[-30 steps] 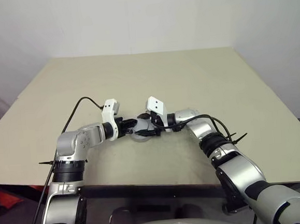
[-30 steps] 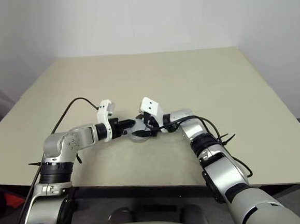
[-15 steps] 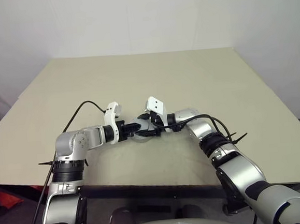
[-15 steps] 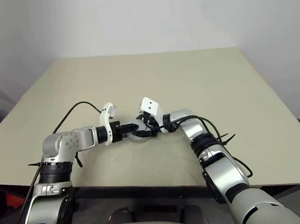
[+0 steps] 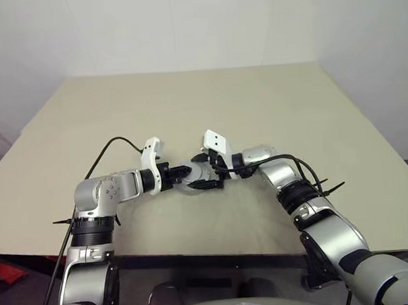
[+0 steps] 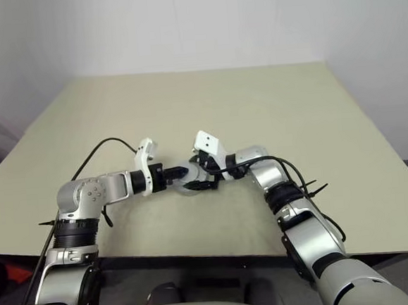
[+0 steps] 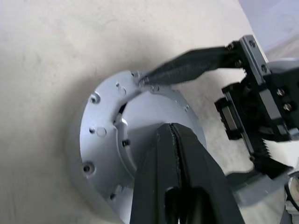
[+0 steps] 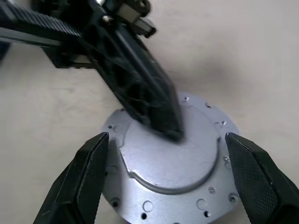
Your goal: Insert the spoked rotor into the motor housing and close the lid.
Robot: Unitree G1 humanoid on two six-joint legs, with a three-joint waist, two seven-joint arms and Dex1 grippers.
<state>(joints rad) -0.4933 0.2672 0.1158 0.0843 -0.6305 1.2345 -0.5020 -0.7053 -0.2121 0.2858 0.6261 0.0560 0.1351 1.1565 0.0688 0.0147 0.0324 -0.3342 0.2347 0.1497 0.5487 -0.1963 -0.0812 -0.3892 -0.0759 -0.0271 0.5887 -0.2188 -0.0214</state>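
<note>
A round silver unit (image 8: 168, 163) lies flat on the table between my two grippers. Its top face, which looks like the lid (image 7: 105, 140), has small holes round the rim and a raised middle plate. The motor housing's windings and the spoked rotor are hidden. My left gripper (image 7: 172, 128) is shut, with its joined tips resting on the middle of that top face (image 5: 190, 177). My right gripper (image 8: 166, 137) is open. Its two fingers (image 8: 88, 168) stand on either side of the disc, apart from its rim.
The beige table (image 5: 200, 103) stretches wide behind and to both sides of the unit. Its front edge (image 5: 218, 247) runs close below my arms. A black cable (image 5: 108, 146) loops off my left forearm.
My right gripper's fingers have spread wider off the disc's rim. My left gripper has stayed shut with its tips on the disc, the wrist turning slightly.
</note>
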